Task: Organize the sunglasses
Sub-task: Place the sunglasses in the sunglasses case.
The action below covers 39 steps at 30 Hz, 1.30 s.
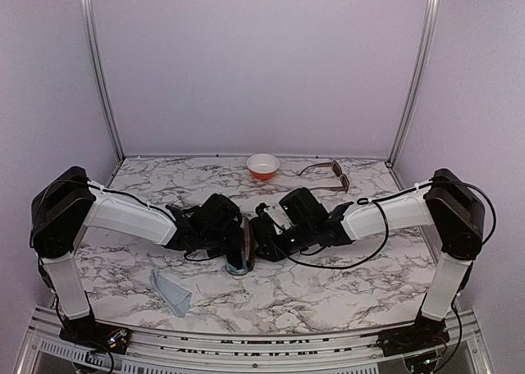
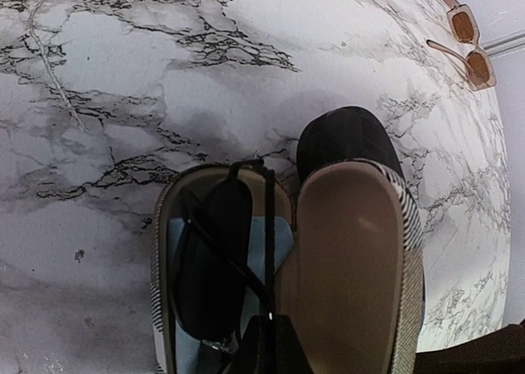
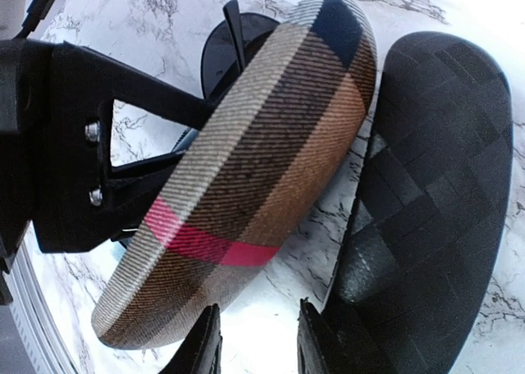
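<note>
The black sunglasses lie folded in the open brown case on a blue cloth, and one lens shows in the right wrist view. My left gripper is shut on one thin arm of the black pair, at the case's near end. The brown sunglasses lie at the back right, and they show in the left wrist view. My right gripper is open and empty, low over the table between the case's raised plaid lid and the black case.
The black case lies closed right beside the brown case. An orange bowl stands at the back middle. A loose blue cloth lies front left. Both arms meet at the table's centre.
</note>
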Available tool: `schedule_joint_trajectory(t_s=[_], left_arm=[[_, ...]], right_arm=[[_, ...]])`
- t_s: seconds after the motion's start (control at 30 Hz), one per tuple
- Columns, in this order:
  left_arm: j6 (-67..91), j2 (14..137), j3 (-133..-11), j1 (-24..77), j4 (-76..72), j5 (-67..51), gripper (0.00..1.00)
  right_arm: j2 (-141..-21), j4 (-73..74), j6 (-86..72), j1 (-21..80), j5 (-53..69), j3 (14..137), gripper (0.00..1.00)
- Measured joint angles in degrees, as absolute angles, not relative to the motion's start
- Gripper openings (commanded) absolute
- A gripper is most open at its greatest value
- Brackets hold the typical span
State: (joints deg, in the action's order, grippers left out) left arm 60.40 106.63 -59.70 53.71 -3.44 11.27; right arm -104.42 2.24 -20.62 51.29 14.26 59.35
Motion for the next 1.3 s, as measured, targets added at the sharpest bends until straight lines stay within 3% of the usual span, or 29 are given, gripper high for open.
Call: schedule_joint_trajectory(t_s=[0.83,1.3], left_arm=[[63.77,103.74,-49.41,50.35,-25.41,-3.07,0.0],[63.96,103.92,-48.36,49.69,-25.28,-3.42,0.0]], right_arm=[[-104.97,2.44,-20.51,51.29,14.26,60.18,0.31],[-104.99,2.46,-20.51,51.29,14.26,60.18,0.31]])
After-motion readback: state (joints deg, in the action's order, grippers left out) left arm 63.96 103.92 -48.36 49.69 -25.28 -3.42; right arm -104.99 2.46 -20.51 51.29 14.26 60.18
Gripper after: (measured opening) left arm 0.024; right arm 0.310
